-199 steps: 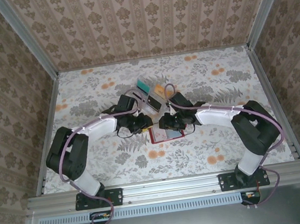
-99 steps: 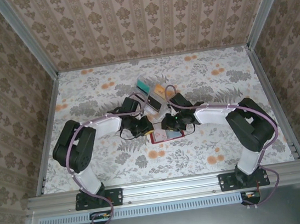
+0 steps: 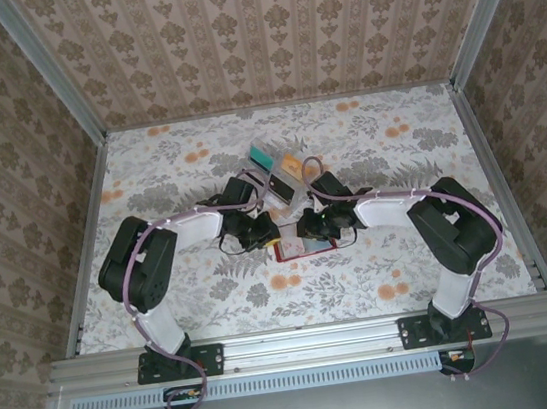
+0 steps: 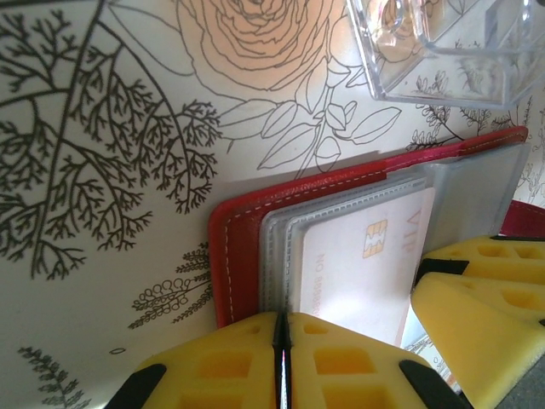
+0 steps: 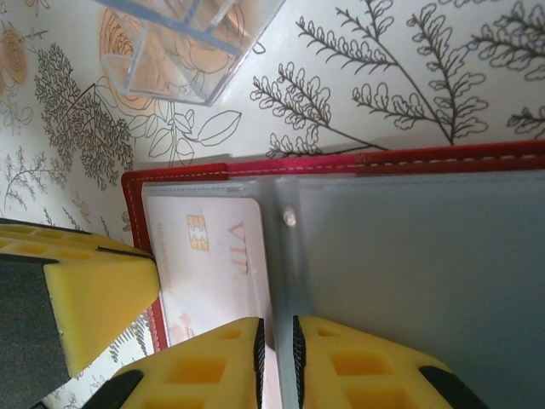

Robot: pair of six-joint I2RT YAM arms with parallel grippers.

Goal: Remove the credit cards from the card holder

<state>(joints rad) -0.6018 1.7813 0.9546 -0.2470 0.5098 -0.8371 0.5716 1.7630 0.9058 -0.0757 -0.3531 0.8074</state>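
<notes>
The red card holder (image 3: pixel 306 249) lies open on the floral table, with clear sleeves and a grey-blue flap (image 5: pixel 417 281). A pale credit card (image 4: pixel 358 264) with a gold chip and "VIP" print sits in a sleeve (image 5: pixel 213 256). My left gripper (image 4: pixel 283 358) is shut on the sleeve edges at the holder's red border (image 4: pixel 234 247). My right gripper (image 5: pixel 277 358) is closing on the flap's edge, right beside the card. Both grippers meet over the holder, left (image 3: pixel 269 233) and right (image 3: pixel 307 228). Each wrist view catches the other's yellow fingers (image 4: pixel 477 307) (image 5: pixel 94 298).
A clear plastic rack (image 3: pixel 274 169) with teal and orange cards stands just behind the holder, close to both grippers (image 4: pixel 443 43) (image 5: pixel 187 43). Metal rails and patterned walls bound the table on three sides.
Both arms have folded in closer and lower over the card holder. The grippers have stayed at the holder, about as far apart as before.
</notes>
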